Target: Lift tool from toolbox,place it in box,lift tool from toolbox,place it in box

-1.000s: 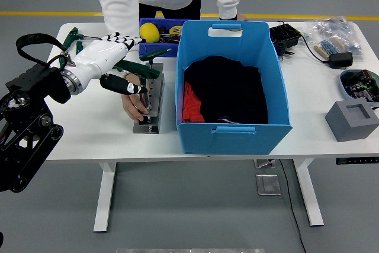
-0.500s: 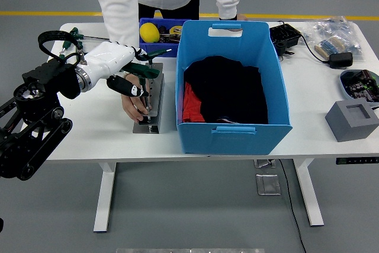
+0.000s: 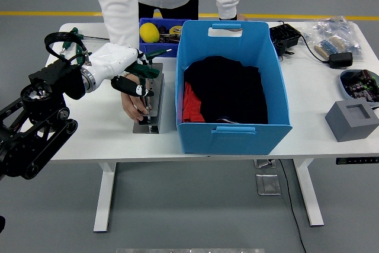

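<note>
Left robot hand (image 3: pixel 127 75) hovers over toolbox (image 3: pixel 149 100) — green-handled tool (image 3: pixel 155 55) just beyond.

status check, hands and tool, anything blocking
Left hand over the tool rack, fingers on a green-handled tool, grip unclear. Right hand out of view. Nothing lifted yet. Person's hand holds the rack, in the way. Blue box waits alongside.

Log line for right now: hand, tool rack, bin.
left hand: over grey tool rack, grasp unclear | person's hand: on rack | blue bin: holds dark cloth, no tool visible
</note>
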You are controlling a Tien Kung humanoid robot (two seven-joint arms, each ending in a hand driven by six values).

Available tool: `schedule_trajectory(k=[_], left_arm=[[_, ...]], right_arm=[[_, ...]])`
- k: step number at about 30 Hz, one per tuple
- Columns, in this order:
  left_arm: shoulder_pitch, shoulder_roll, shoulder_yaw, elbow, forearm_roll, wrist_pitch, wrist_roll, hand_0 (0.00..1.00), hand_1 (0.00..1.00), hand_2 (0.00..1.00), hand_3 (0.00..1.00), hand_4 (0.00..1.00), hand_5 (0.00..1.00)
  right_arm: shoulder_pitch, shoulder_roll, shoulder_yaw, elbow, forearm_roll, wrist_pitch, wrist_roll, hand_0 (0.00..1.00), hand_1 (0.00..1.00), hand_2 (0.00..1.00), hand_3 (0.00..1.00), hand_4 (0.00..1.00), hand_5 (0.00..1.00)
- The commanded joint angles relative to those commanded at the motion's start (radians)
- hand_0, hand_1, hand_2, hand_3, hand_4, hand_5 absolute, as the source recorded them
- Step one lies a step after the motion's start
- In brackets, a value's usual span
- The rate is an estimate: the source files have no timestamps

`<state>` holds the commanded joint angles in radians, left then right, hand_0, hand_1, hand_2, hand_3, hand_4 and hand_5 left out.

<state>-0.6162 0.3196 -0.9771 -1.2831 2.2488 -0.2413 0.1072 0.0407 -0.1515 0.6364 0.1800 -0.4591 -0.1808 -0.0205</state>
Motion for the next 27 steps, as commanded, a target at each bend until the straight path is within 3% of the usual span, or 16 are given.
schedule_trajectory(k=[2, 3, 8, 9, 14, 15, 20, 21, 26, 27], left_arm=[[-0.002, 0.0, 0.004, 0.006, 0.005, -0.003, 0.004, 0.41, 0.391, 0.437, 0.593, 0.998, 0.655], [-0.003, 0.0, 0.007, 0.01, 0.007, -0.004, 0.005, 0.363, 0.333, 0.364, 0.504, 0.998, 0.665], [-0.008, -0.001, 0.016, 0.018, 0.011, 0.001, 0.008, 0.363, 0.333, 0.364, 0.504, 0.998, 0.665], [-0.01, -0.001, 0.018, 0.02, 0.013, 0.0, 0.009, 0.304, 0.246, 0.271, 0.405, 0.998, 0.666], [-0.016, -0.002, 0.023, 0.025, 0.016, 0.001, 0.014, 0.304, 0.246, 0.271, 0.405, 0.998, 0.666], [-0.017, -0.001, 0.025, 0.025, 0.018, 0.001, 0.014, 0.274, 0.194, 0.217, 0.334, 0.998, 0.663], [-0.02, -0.001, 0.037, 0.034, 0.02, 0.01, 0.012, 0.274, 0.194, 0.217, 0.334, 0.998, 0.663], [-0.02, -0.001, 0.039, 0.035, 0.02, 0.01, 0.011, 0.263, 0.162, 0.184, 0.278, 0.998, 0.661], [-0.022, -0.003, 0.046, 0.044, 0.018, 0.016, 0.012, 0.263, 0.162, 0.184, 0.278, 0.998, 0.661], [-0.023, -0.003, 0.047, 0.046, 0.015, 0.019, 0.012, 0.235, 0.121, 0.147, 0.231, 0.998, 0.66]], right_arm=[[0.0, 0.0, 0.001, 0.0, 0.001, -0.001, 0.0, 0.731, 0.701, 0.764, 0.618, 0.878, 0.67], [0.0, 0.0, 0.001, 0.0, 0.0, -0.001, 0.0, 0.731, 0.7, 0.762, 0.615, 0.877, 0.669], [0.0, 0.0, 0.004, 0.0, -0.003, -0.004, -0.001, 0.731, 0.7, 0.762, 0.615, 0.877, 0.669], [0.001, -0.001, 0.004, 0.0, -0.004, -0.004, -0.001, 0.721, 0.697, 0.761, 0.611, 0.877, 0.668], [0.001, -0.001, 0.004, 0.0, -0.003, -0.005, 0.0, 0.721, 0.697, 0.761, 0.611, 0.877, 0.668], [0.001, -0.001, 0.003, 0.0, -0.003, -0.006, 0.0, 0.719, 0.696, 0.762, 0.607, 0.877, 0.668], [0.001, -0.002, 0.005, 0.0, -0.006, -0.007, -0.001, 0.719, 0.696, 0.762, 0.607, 0.877, 0.668], [0.001, -0.002, 0.006, 0.0, -0.006, -0.007, -0.001, 0.719, 0.695, 0.757, 0.607, 0.875, 0.666], [0.001, -0.001, 0.006, 0.0, -0.004, -0.008, 0.0, 0.719, 0.695, 0.757, 0.607, 0.875, 0.666], [0.001, -0.001, 0.005, 0.0, -0.004, -0.008, 0.0, 0.718, 0.694, 0.758, 0.607, 0.873, 0.665]])
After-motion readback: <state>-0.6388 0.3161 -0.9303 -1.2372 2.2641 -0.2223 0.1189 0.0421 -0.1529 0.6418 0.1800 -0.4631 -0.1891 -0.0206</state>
